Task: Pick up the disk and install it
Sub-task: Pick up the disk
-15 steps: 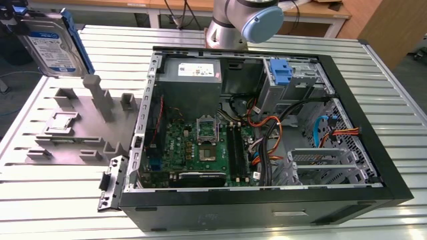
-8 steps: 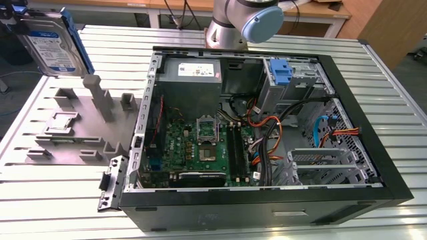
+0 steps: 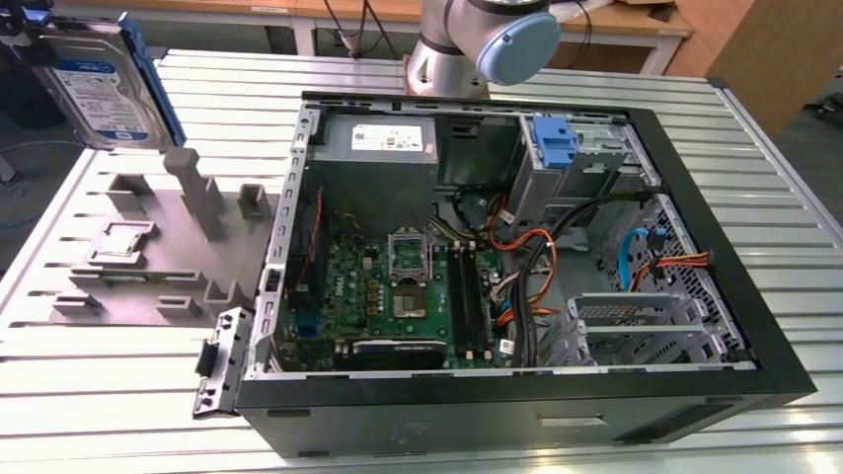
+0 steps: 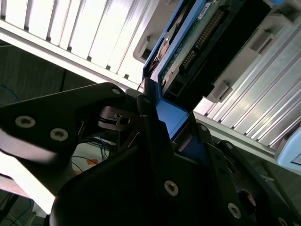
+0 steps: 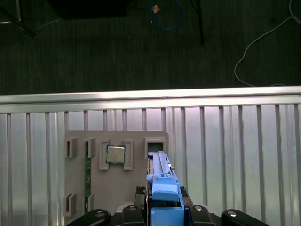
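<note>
Clamping the disk (image 3: 99,84) edgewise, the end effector (image 5: 164,207) hangs above the slatted table (image 5: 235,141).

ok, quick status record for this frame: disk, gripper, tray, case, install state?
disk: in the air at the exterior view's left, label towards that camera, apart from the tray
gripper: shut on the disk's blue frame
tray: grey, on the table, holds a small chip and a green memory stick
case: open, on the exterior view's right of the tray
install: not done; disk is outside the case
</note>
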{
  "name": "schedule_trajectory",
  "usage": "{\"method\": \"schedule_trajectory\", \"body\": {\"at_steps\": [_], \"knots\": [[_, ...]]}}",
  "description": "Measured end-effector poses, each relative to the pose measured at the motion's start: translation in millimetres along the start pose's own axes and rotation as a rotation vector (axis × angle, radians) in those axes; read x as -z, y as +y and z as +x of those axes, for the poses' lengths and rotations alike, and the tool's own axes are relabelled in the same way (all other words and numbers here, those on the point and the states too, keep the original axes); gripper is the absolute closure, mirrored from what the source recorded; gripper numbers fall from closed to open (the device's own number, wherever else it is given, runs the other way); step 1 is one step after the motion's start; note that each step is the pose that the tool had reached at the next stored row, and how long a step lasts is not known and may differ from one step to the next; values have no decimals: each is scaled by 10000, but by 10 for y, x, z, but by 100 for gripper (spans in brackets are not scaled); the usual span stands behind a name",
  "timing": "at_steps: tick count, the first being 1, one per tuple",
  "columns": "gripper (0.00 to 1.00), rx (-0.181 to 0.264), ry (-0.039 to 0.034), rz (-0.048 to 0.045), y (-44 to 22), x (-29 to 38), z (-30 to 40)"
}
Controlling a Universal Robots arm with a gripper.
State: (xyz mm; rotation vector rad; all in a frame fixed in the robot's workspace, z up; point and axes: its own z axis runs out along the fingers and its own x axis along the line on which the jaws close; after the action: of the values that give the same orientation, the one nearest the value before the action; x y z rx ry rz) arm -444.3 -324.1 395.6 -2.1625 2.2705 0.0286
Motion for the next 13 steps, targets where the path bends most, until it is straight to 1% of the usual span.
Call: {"method": "schedule_trajectory", "body": {"at_steps": [13], "knots": [[64, 0, 0, 0, 0, 42, -1]]}}
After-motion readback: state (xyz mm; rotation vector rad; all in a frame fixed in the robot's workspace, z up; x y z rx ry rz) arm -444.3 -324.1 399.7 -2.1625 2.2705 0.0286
